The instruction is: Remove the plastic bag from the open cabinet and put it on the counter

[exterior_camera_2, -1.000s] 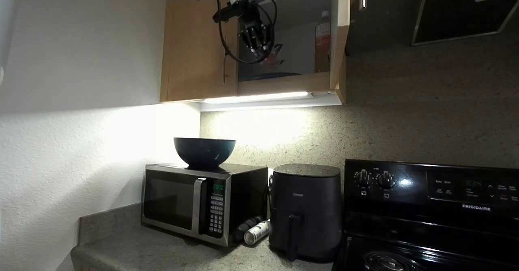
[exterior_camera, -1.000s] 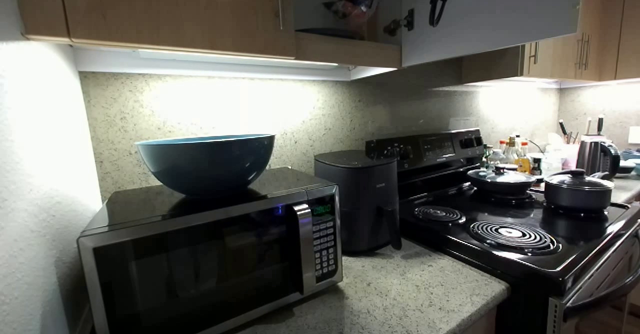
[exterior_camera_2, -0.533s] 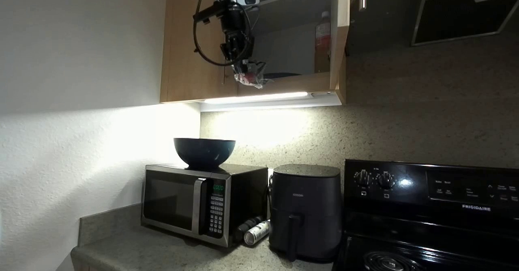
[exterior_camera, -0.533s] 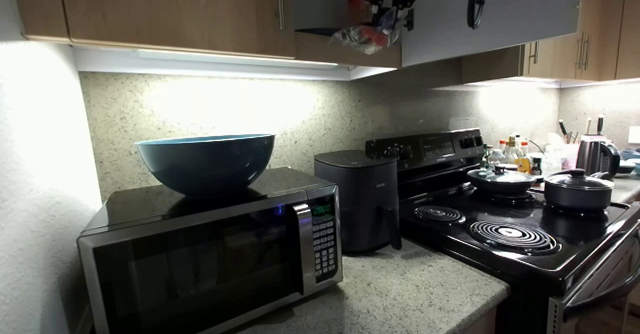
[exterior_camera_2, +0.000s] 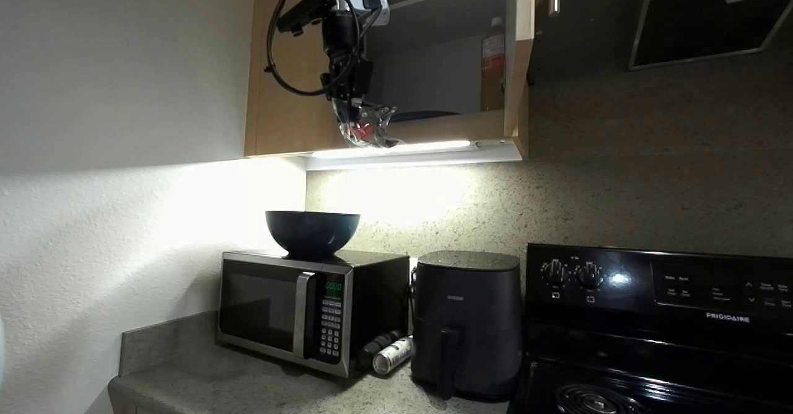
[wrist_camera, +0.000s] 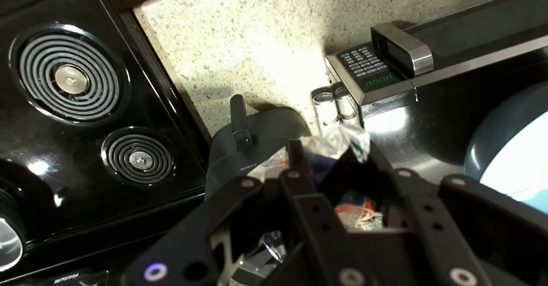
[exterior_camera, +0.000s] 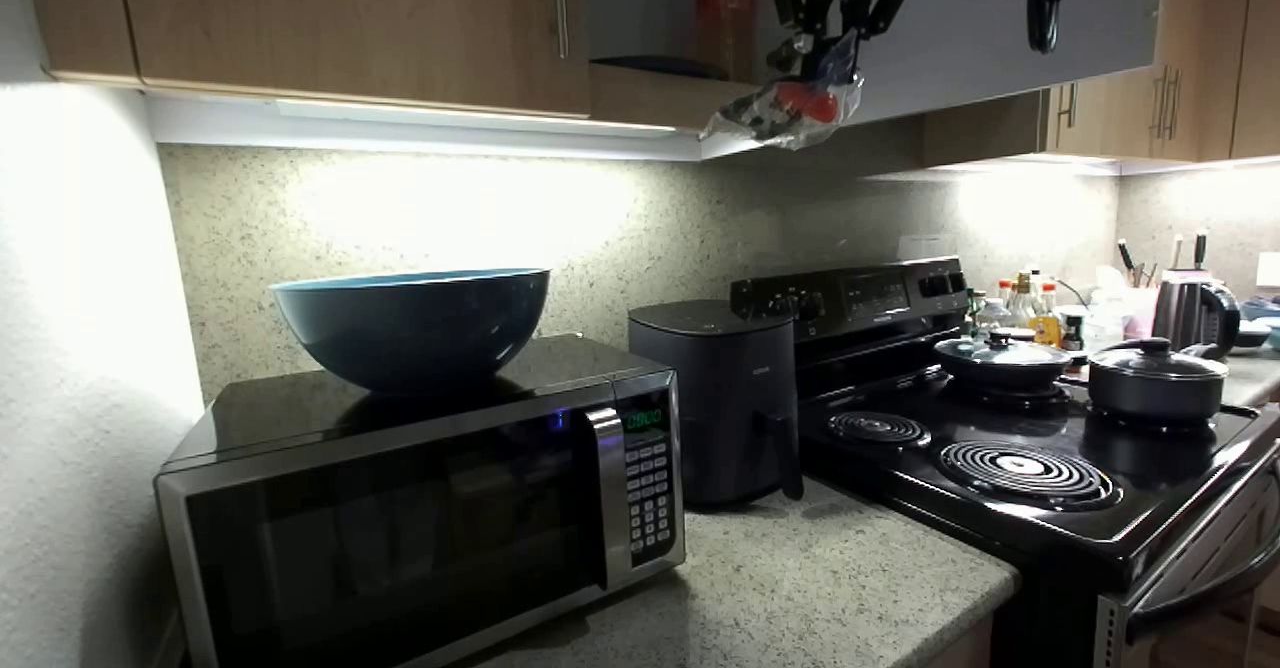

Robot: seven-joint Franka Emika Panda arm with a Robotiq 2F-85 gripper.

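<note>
a: at the gripper (exterior_camera: 829,56), what could have gone wrong?
b: a slip, in my judgement. the plastic looked thin and slick, with the weight hanging below the pinch, so a jerk on the way down could have worked it loose.
a: state of the jaws?
b: drawn in, not fully met. they pinched the bunched upper part of the plastic bag (exterior_camera: 785,120). the wrist view was blurred there, so i could not make out how much plastic lay between them.
a: bag position?
b: in mid-air, outside the open cabinet (exterior_camera_2: 452,127), in front of its lower edge. red contents (exterior_camera: 810,101) showed through. the cabinet door (exterior_camera_2: 525,17) stood swung out, apart from the bag.
a: and below?
b: air fryer (exterior_camera: 735,408), with cans (wrist_camera: 325,106) between it and the microwave (exterior_camera: 400,528). straight lowering would likely have set the bag on the fryer's top or knocked the cans.
a: so the counter (wrist_camera: 257,42) was not yet reached?
b: no. removal looked done, placing remained. the next move seemed to call for a shift forward of the fryer, then a slow descent; overshooting sideways could have put it on the stove (exterior_camera: 900,478).
</note>
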